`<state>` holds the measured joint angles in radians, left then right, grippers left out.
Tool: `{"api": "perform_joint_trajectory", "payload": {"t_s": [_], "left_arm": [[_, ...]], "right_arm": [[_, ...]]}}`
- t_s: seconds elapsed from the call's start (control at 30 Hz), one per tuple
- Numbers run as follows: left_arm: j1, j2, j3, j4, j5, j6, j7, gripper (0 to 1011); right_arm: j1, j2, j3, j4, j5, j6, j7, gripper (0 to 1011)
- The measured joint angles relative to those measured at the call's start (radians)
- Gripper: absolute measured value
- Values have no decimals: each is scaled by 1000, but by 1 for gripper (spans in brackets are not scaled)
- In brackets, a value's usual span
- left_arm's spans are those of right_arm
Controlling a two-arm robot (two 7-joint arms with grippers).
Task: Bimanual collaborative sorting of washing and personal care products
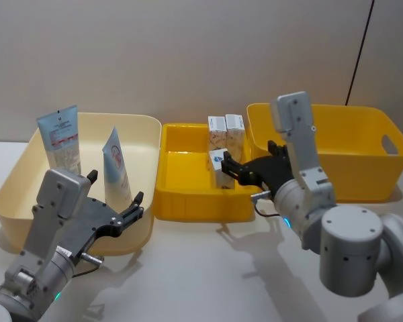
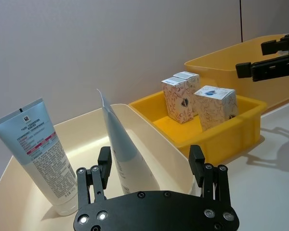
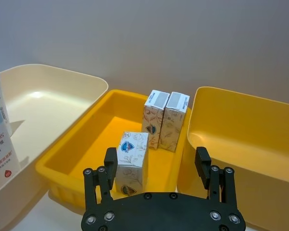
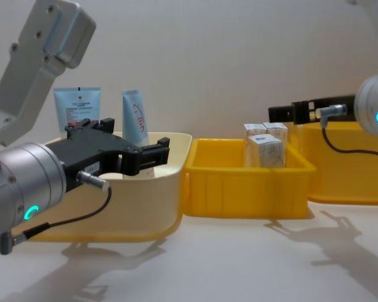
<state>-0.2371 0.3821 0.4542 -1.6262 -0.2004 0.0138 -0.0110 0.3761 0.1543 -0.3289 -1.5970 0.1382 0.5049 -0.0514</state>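
Currently both grippers are gaping wide, holding nothing.
At the cream bin (image 1: 142, 121), left gripper (image 2: 150, 154) is hovering before two standing tubes (image 1: 60, 137); right gripper (image 3: 156, 155) is hovering beside three cartons (image 1: 217, 132) in the yellow tray (image 1: 181, 201).

Front carton (image 1: 215, 161): right gripper (image 1: 226, 168) covers its right side in my head view.
Tubes (image 4: 77, 104): left one's foot visible on bin (image 4: 145, 207) floor.
Print: too small for me to read.

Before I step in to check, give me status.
Left gripper jaws open at nearer tube, cream bin. Right gripper jaws open by three cartons, middle yellow bin. Nothing blocking.
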Motion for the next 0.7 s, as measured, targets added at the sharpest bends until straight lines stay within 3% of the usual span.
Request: {"api": "perform_joint_trajectory", "payload": {"t_s": [0.7], "left_arm": [[0,0,0,0,0,0,0,1000]], "right_arm": [[101,-79,-50,196,-52,14,-19,1001]]}}
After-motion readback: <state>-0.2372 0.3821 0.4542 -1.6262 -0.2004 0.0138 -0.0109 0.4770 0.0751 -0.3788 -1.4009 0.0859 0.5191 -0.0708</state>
